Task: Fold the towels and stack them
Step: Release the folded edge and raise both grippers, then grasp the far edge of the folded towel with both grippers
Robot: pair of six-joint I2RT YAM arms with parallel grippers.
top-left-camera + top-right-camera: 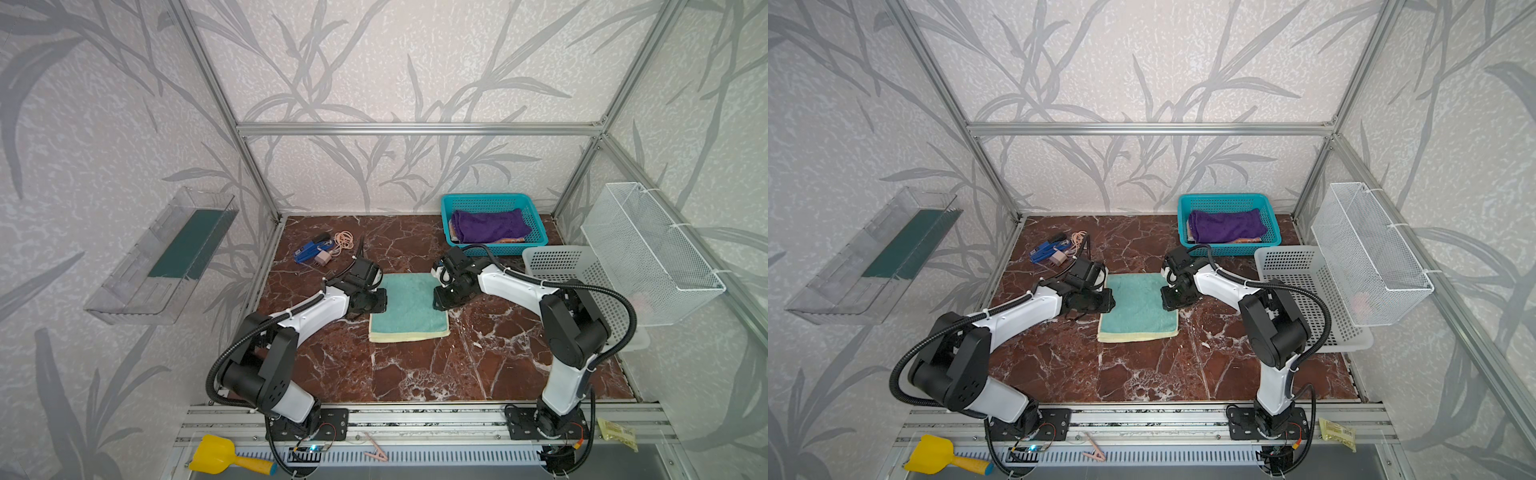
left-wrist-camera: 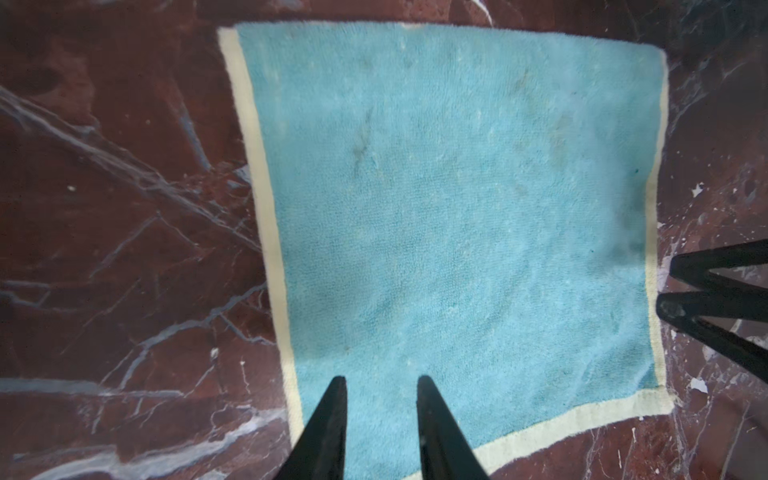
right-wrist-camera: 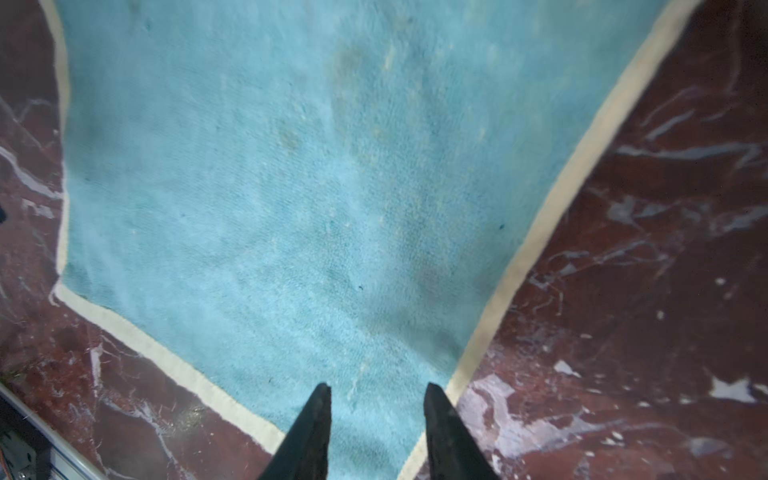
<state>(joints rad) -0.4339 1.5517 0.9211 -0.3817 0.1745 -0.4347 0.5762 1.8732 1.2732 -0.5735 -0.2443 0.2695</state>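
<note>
Teal terry with a pale yellow border, the towel lies flat on the red-brown marble table, near its middle, between the two arms. The left gripper hangs low over the towel's left edge, its jaws parted a little with only teal cloth showing between them, gripping nothing. The right gripper sits opposite, at the right edge by a yellow-bordered corner, its jaws likewise narrowly apart and empty. Whether the tips touch the pile is hard to tell from these angles. At the back right, a purple towel lies in a turquoise basket, on top of an orange towel that peeks out beneath it.
</note>
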